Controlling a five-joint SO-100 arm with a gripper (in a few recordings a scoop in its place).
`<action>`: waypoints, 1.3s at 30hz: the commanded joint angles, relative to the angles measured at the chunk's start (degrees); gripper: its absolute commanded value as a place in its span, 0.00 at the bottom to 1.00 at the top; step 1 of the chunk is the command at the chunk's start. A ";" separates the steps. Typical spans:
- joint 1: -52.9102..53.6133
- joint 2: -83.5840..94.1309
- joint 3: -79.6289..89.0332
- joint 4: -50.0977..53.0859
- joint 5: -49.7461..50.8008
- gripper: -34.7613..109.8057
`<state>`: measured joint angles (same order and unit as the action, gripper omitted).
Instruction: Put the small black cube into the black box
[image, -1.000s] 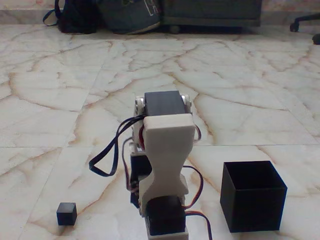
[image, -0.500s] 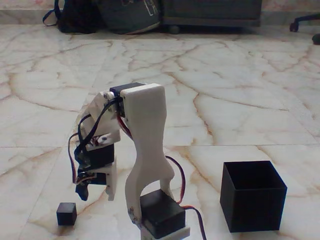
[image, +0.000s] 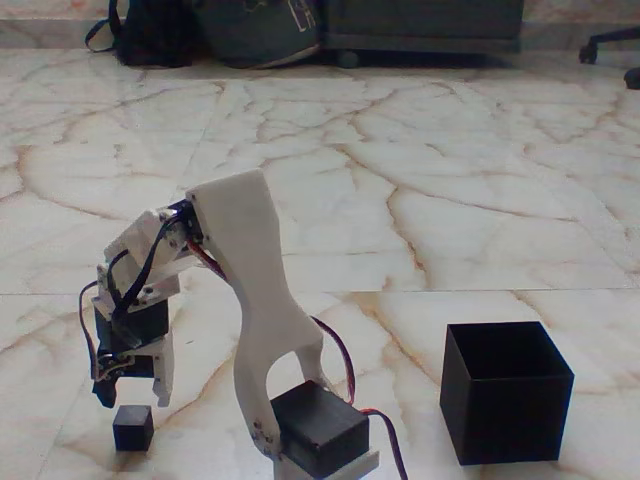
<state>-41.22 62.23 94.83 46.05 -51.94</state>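
My gripper (image: 128, 385) hangs just above the small black cube (image: 133, 428) near the marble floor's (image: 450, 200) front left edge, jaws apart around nothing, so grasping, carrying and dropping into the empty-looking black box (image: 506, 392) front right all remain.

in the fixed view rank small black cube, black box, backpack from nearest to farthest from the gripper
Measured from the gripper:
1. small black cube, on the floor just under the jaws, lower left.
2. black box, on the floor at lower right.
3. backpack, against the far wall, top left.
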 joint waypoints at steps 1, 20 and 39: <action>-0.70 -1.76 -4.57 0.26 1.14 0.29; -0.53 -11.34 -9.49 -1.05 2.02 0.25; 12.04 10.99 -8.35 14.59 -9.58 0.24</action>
<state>-29.97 69.70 87.45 60.12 -60.82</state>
